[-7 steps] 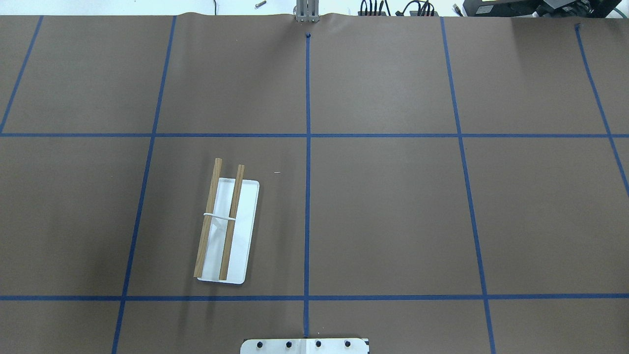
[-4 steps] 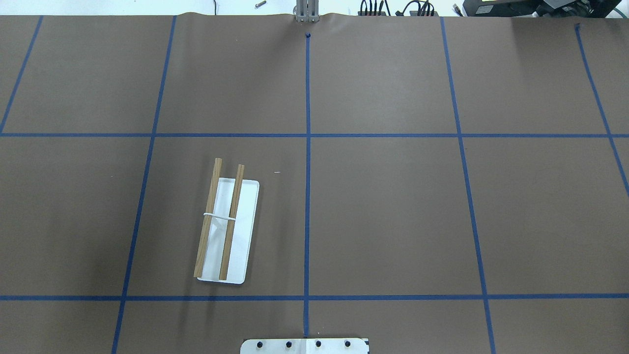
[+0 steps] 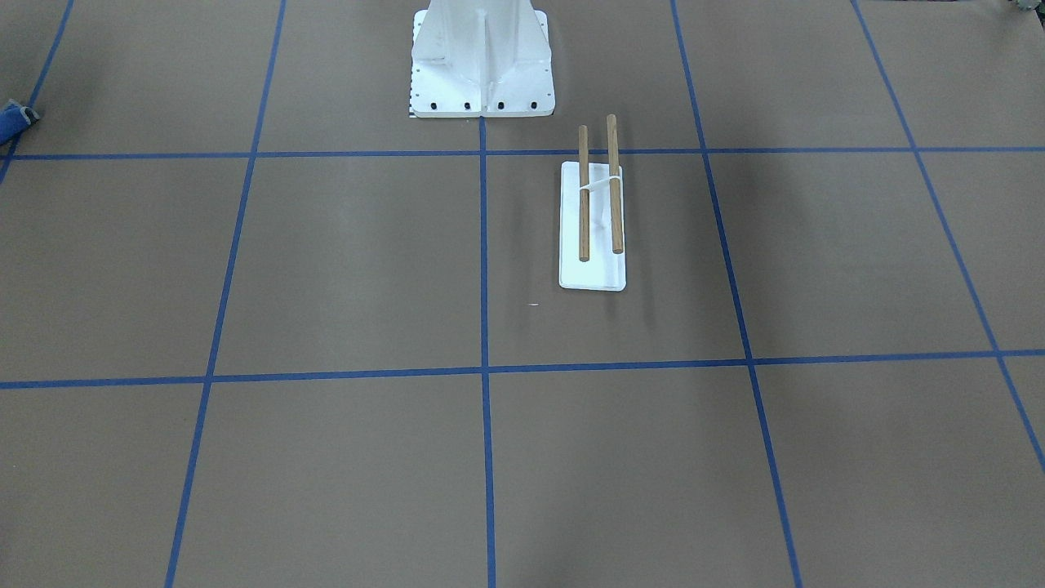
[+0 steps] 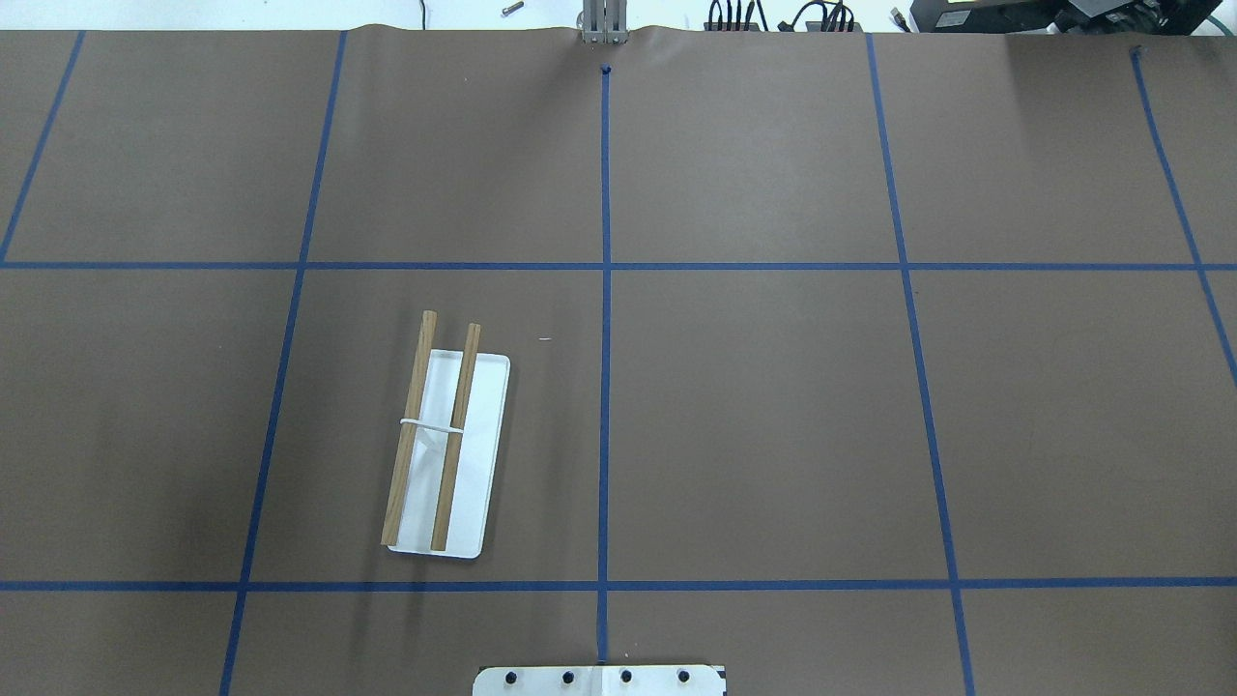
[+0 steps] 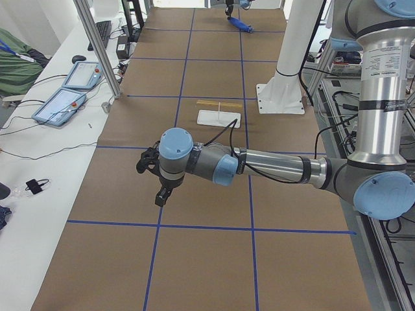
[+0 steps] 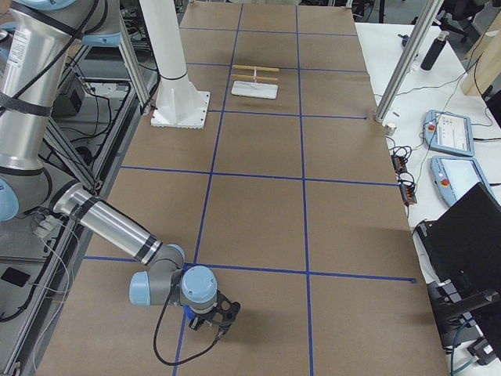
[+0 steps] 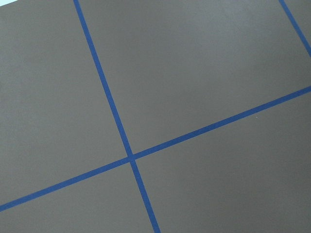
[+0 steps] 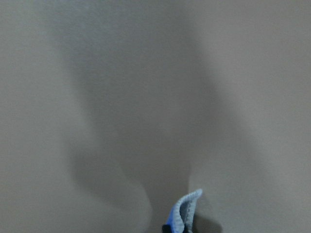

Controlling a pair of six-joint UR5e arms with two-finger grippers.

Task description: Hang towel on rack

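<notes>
The rack (image 4: 446, 454) stands on the table's left half, a white base with two brown dowel rods; it also shows in the front view (image 3: 593, 220). Only parts of the blue towel show: a bunched bit at the front view's left edge (image 3: 15, 119), a strip far off in the left side view (image 5: 241, 24), and a raised grey-edged corner at the bottom of the right wrist view (image 8: 185, 213). My right gripper (image 6: 214, 316) is low over the table at the towel; it is shut. My left gripper (image 5: 155, 178) hovers over bare table; I cannot tell its state.
The white bolted pedestal (image 3: 482, 61) stands in front of the rack at the robot's side (image 4: 599, 680). Blue tape lines (image 7: 130, 158) grid the brown table cover. Tablets and cables (image 5: 65, 97) lie on the white bench beyond the table's far edge.
</notes>
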